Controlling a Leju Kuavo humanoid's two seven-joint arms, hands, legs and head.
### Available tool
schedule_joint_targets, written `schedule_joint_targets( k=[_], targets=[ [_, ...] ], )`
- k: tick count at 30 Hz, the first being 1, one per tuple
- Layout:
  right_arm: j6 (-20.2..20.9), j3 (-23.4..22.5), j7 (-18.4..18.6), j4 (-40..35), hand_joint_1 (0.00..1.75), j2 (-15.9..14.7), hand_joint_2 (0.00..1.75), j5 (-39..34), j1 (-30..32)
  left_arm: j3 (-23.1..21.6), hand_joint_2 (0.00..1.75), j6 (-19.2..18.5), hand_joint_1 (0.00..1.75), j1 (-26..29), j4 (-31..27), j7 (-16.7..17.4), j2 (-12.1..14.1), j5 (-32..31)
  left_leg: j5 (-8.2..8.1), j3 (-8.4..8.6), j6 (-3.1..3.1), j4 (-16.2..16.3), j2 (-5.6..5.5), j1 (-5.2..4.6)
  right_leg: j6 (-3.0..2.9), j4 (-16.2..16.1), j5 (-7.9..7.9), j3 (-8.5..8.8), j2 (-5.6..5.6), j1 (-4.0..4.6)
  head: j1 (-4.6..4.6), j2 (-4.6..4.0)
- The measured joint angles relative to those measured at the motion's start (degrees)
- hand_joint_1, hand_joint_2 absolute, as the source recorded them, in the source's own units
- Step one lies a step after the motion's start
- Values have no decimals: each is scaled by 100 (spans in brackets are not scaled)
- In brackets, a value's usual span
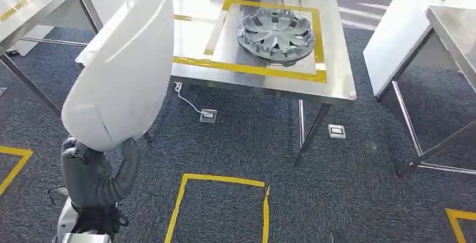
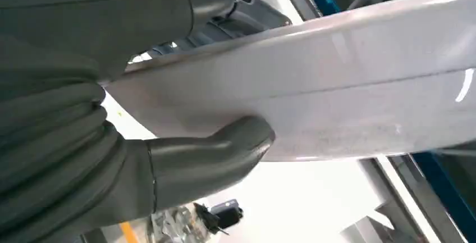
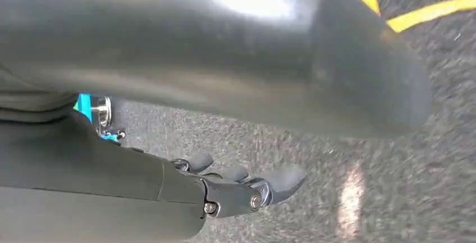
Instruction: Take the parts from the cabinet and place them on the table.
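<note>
While carried toward the table (image 1: 337, 80), the white panel (image 1: 123, 69) stood nearly upright directly above the left hand (image 1: 98, 173), clamped at its lower rounded end, thumb (image 2: 224, 153) pressed flat against the glossy face and the other fingers hidden behind it. Rose well past the hand and leaned slightly forward, upper edge overlapping the table's near corner in the head view. Beyond the hand and off to its right, lay a silver wheel cover (image 1: 275, 32) inside the yellow tape frame (image 1: 247, 66) on the tabletop. Hung beside the body over grey carpet (image 3: 348, 159), the right hand (image 3: 236, 189), holding nothing, fingers loosely extended and apart.

Judged mid-carry, panel not yet set down. Best done by keeping the grip low and firm, since so tall and smooth a piece could swing or slip; approaching squarely, lowering the panel flat onto bare steel short of the wheel cover, and releasing only once fully supported.
</note>
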Motion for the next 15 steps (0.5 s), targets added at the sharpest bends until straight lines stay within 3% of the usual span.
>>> schedule_joint_targets(
  k=[1, 2, 3, 4, 5, 6, 7, 8, 9, 10, 11, 12, 13, 14, 15],
  targets=[
    [2, 0, -4, 0, 0, 4, 0, 0, -8, 0, 175, 2, 175, 0, 0, -6, -2, 0, -83, 100, 36, -14, 2, -4, 5, 553, 203, -325, 8, -8, 4, 0],
    [2, 2, 0, 0, 0, 7, 0, 0, -6, 0, 175, 0, 175, -5, 0, -7, -4, -2, -171, 207, 56, -40, -3, -7, 27, 988, 173, -667, 8, -7, 13, 0],
    [-2, 0, 2, 0, 0, 7, 0, 0, 10, 0, 175, 2, 175, 0, 0, -9, -2, -2, -256, 326, 63, -66, -17, -12, 56, 1258, -46, -958, 7, -8, 15, 0],
    [-4, 0, 2, 0, 0, 7, 0, 0, 26, 0, 175, 0, 175, 0, 2, -9, -2, -2, -350, 459, 68, -88, -35, -12, 72, 1380, -381, -1193, 7, -11, 11, 0],
    [-9, 0, 4, 0, 0, 7, 0, 0, 42, 0, 175, 2, 175, 0, 2, -9, -4, -2, -453, 610, 65, -103, -57, -12, 70, 1363, -748, -1380, 7, -12, 15, 0],
    [-7, 0, 2, 0, 0, 9, 0, 0, 46, 0, 175, 0, 175, 0, 4, -9, -2, -2, -561, 765, 58, -110, -81, -12, 62, 1248, -1005, -1528, 7, -18, 15, 0],
    [-9, 0, 2, 0, 0, 9, 0, 0, 47, 0, 175, 2, 175, 0, 7, -9, -2, -4, -671, 911, 44, -112, -91, -15, 58, 1034, -1066, -1619, 8, -21, 15, 0],
    [-9, 0, 2, 0, 0, 9, 0, -2, 50, 0, 175, 0, 175, 1, 7, -11, -4, -4, -788, 1068, 39, -114, -95, -23, 28, 704, -846, -1668, 9, -21, 15, 0],
    [-9, 0, 2, 0, 0, 11, 0, -2, 64, -2, 175, 0, 175, 1, 7, -11, -4, -4, -906, 1187, 36, -124, -94, -31, -12, 298, -264, -1674, 12, -16, 13, 0],
    [-9, 0, 0, 0, 0, 11, 0, -2, 88, -2, 175, 2, 175, 3, 11, -11, -2, -7, -1008, 1252, 37, -138, -102, -8, -79, -142, 752, -1679, 10, -6, 4, 0],
    [-13, 0, -2, 0, 0, 13, 0, -4, 105, -4, 175, 0, 175, 16, 26, -13, -9, -7, -1115, 1346, -14, -132, -170, -31, -93, -301, 984, -1684, -1, 77, -24, 0],
    [-24, -2, 4, 0, 0, 13, 0, -13, 110, -4, 175, 0, 175, 18, 17, -4, -22, -17, -1215, 1468, -60, -209, -180, 9, -107, -321, 964, -1562, 1, 111, -22, 0],
    [-26, -4, -2, -2, 0, 11, 0, -13, 104, -4, 175, 0, 175, 24, 7, -20, -28, -31, -1127, 1652, -100, -140, -179, 16, -139, -439, 921, -1435, 20, 131, -2, 0],
    [-26, -4, -11, -2, 0, 6, 0, -11, 77, -4, 175, 2, 175, 10, -15, -29, -43, -31, -974, 1633, -154, -44, -176, 47, -179, -485, 898, -1338, 27, 153, 4, 0],
    [-28, -4, -15, -9, 0, -4, 0, -11, 51, -4, 175, 2, 175, 1, -31, -25, -50, -37, -908, 1480, -204, 271, -162, 45, -254, -576, 999, -1134, 45, 102, 21, 0]
  ],
)
